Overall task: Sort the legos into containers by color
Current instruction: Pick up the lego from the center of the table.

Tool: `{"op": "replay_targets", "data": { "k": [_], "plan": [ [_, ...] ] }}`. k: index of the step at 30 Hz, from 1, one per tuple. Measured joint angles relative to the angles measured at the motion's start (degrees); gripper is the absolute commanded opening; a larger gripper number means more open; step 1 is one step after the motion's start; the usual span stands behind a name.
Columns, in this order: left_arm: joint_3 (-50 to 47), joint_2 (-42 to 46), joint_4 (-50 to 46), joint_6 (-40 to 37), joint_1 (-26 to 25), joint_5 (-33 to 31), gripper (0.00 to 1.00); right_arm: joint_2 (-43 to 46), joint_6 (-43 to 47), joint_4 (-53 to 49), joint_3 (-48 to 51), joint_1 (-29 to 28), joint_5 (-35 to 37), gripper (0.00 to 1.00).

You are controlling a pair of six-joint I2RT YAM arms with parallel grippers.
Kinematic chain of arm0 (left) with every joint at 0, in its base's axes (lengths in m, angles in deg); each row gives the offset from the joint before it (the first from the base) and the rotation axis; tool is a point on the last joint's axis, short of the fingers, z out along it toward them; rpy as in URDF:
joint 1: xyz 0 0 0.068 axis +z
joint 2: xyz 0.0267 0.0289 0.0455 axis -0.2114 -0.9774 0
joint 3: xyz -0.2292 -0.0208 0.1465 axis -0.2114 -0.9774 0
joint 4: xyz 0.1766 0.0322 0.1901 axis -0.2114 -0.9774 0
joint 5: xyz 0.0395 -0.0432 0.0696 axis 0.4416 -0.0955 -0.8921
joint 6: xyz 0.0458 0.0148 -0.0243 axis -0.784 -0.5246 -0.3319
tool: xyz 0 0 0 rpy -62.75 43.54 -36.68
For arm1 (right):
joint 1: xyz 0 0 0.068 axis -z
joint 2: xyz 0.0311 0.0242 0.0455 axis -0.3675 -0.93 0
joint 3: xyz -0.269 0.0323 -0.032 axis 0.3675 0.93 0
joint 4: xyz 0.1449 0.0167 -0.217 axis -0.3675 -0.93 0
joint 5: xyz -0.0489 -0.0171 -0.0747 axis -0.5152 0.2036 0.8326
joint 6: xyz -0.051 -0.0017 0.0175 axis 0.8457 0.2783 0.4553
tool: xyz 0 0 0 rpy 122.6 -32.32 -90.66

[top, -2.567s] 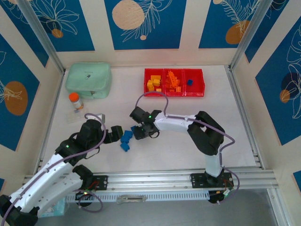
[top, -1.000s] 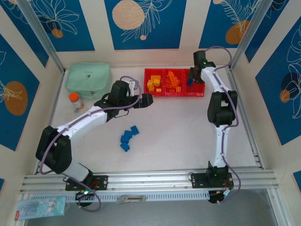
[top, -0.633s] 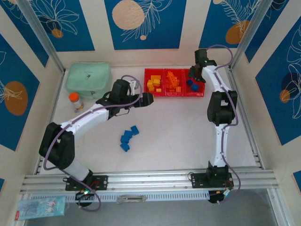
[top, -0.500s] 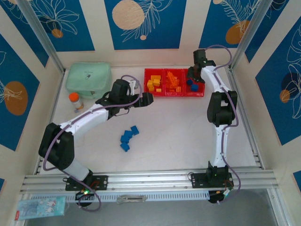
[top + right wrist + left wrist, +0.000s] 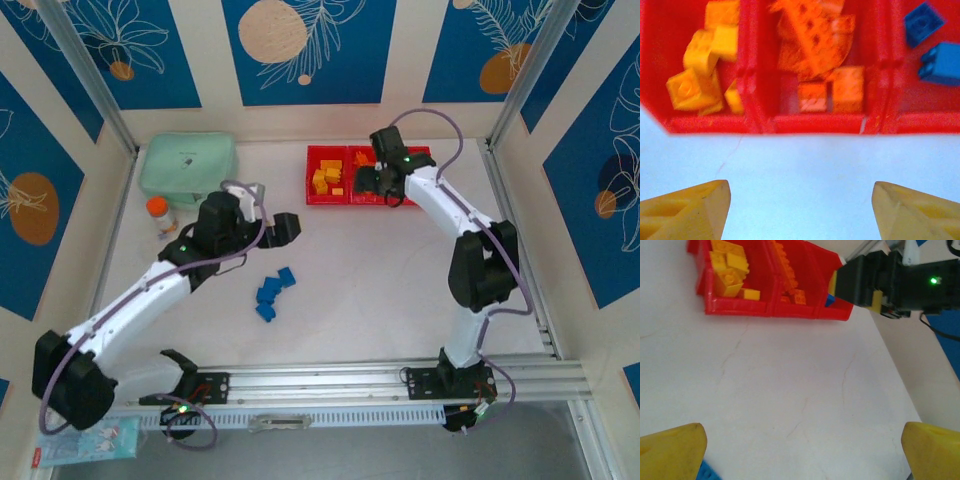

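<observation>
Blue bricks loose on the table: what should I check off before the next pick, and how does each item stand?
1. Right gripper empty: ok, jaws apart with nothing between them.
2. Left gripper open: ok, yellow fingers wide apart and empty.
3. Three joined red plastic bins sorted by colour: ok, yellow bricks left, orange bricks middle, blue bricks right.
4. Table free of bricks: not ok, a cluster of small blue plastic bricks lies loose.
5. Number of bricks in that cluster: cannot tell.
6. Way from left gripper to cluster: ok, bare table between.
</observation>
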Motion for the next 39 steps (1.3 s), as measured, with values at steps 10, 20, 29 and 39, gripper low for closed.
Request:
{"op": "replay_targets", "data": {
  "k": [10, 20, 29, 39],
  "plan": [
    [-9.3, 16.3, -8.4, 1.3, 0.1, -6.1, 0.99, 7.1, -1.5, 2.4, 15.4, -12.2, -3.1, 0.78],
    [-14.4, 25.5, -15.2, 4.1, 0.1, -10.0, 0.99, 7.0, -3.7, 5.2, 19.3, -24.3, -4.9, 0.8],
    [-15.8, 28.3, -17.5, 5.2, 0.1, -10.8, 0.99, 2.8, -4.3, 7.6, 19.7, -30.4, -4.9, 0.73],
    [-16.3, 30.2, -19.2, 6.3, 0.1, -12.3, 0.99, -3.9, -3.9, 9.2, 18.7, -34.9, -4.9, 0.68]
  ]
}}
